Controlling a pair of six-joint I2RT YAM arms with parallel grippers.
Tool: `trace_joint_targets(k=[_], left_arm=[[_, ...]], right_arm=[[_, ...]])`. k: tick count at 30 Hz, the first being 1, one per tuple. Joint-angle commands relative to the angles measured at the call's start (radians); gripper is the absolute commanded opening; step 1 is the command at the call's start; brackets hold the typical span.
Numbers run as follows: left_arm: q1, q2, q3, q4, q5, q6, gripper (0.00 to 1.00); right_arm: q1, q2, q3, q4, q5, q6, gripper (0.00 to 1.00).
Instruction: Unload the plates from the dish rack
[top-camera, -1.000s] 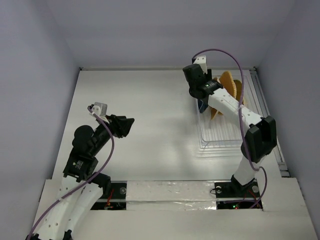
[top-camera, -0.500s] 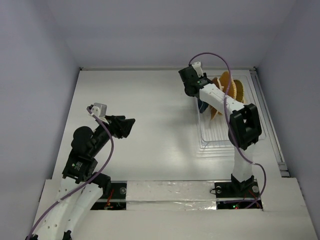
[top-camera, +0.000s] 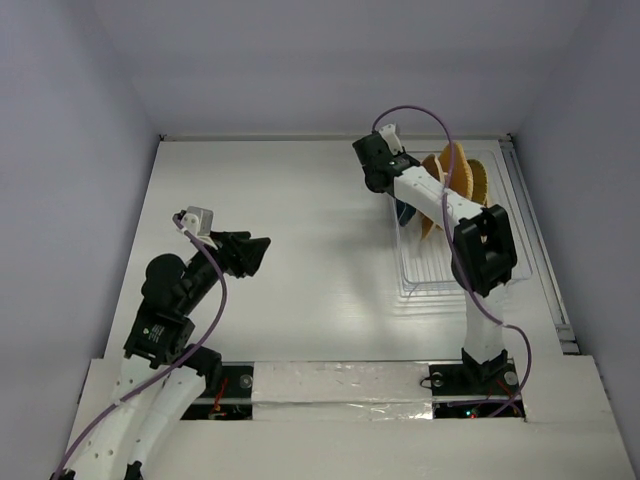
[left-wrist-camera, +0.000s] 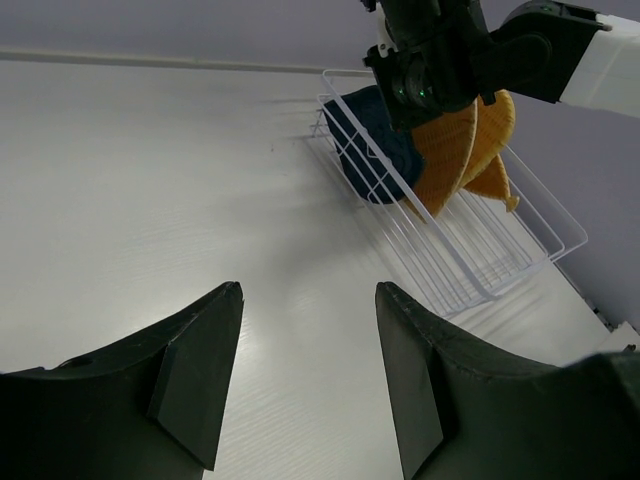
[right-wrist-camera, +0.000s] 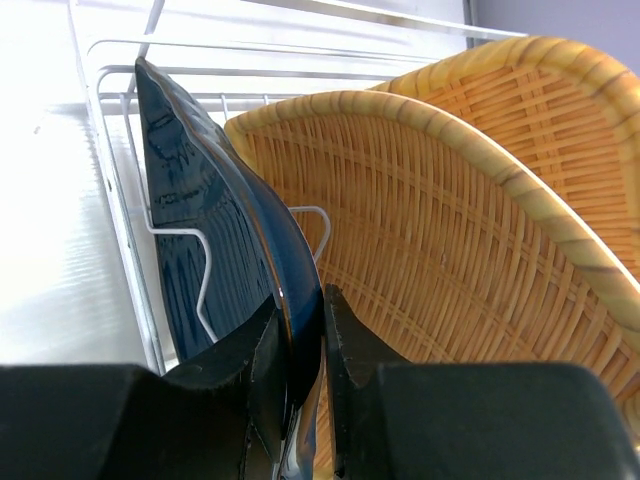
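The white wire dish rack stands at the right of the table. A dark blue plate stands upright in its far end, with orange-yellow woven plates in the slots right behind it. My right gripper is shut on the blue plate's rim, one finger on each face. From above, the right gripper sits over the blue plate beside the orange plates. My left gripper is open and empty over the bare table, well left of the rack.
The left gripper hovers at mid-left of the white table. The purple cable loops over the right arm above the rack. The table's right edge rail runs close beside the rack.
The right arm's elbow has folded in to the left and its wrist has shifted a little left over the rack's far end. The left arm has not moved.
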Motion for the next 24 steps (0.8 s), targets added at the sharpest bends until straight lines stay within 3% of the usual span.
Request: trace_joint_targets(k=[1, 3, 24], left_arm=[[-0.007, -0.018, 0.047, 0.025, -0.006, 0.013, 0.53], [-0.007, -0.023, 0.047, 0.024, -0.011, 0.013, 0.53], [-0.025, -0.029, 0.045, 0.024, -0.014, 0.012, 0.57]], right_arm=[[0.02, 0.007, 0.08, 0.011, 0.138, -0.079, 0.06], [0.02, 0.014, 0.083, 0.008, 0.16, -0.096, 0.0], [0.058, -0.14, 0.037, 0.218, 0.333, -0.24, 0.0]])
